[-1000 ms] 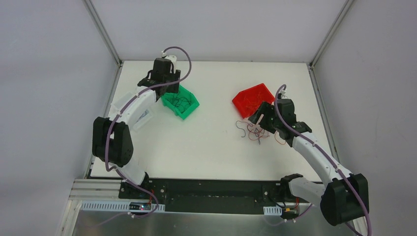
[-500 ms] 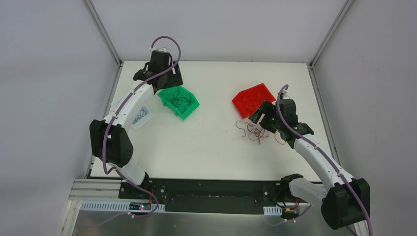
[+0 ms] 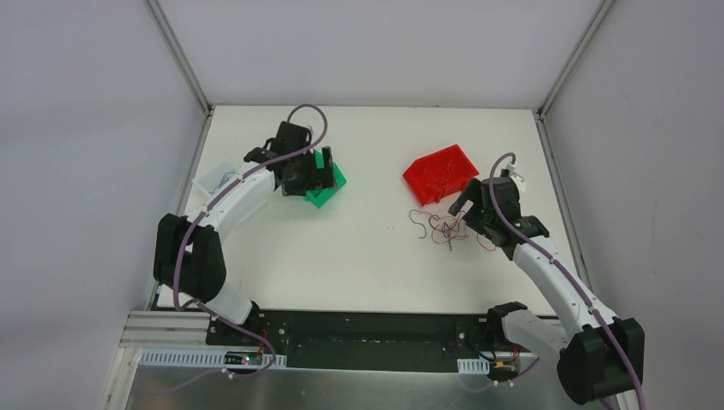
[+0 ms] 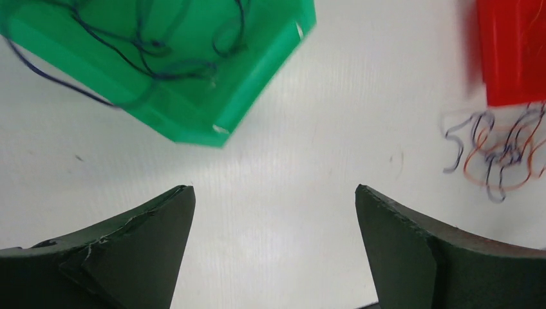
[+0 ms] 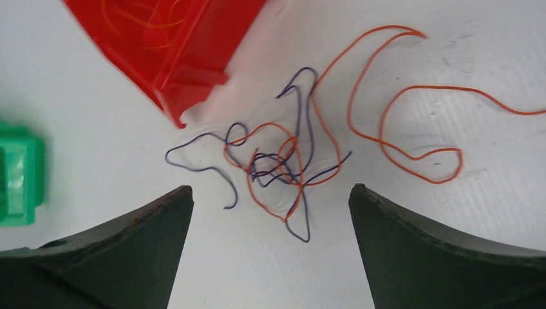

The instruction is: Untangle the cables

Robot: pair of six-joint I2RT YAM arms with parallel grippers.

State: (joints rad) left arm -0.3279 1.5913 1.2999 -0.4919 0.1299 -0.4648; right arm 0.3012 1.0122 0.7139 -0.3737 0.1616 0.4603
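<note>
Hanging with jaws spread wide and nothing between them, the right gripper [image 5: 270, 193] hovers over the cables [image 5: 278, 164], a small knot of orange-red and dark purple-blue strands lying on the white table [image 3: 367, 273], right of centre. A long orange strand [image 5: 412, 122] loops away from the knot toward the right, flat on the surface. Just beyond the knot, on its far side, stands a red bin [image 5: 174, 45] with a few thin orange strands inside.

Across the table, the left gripper [image 4: 275, 190] also has its jaws spread and empty, with bare table showing between them. It hangs over a green bin [image 4: 193, 96] left of centre, hiding much of it from the overhead camera. Dark blue strands [image 4: 148, 45] lie curled in that bin, and one trails over its wall onto the table. Near the far left edge sits a small pale tray [image 3: 215, 179] holding what looks like a blue strand.
</note>
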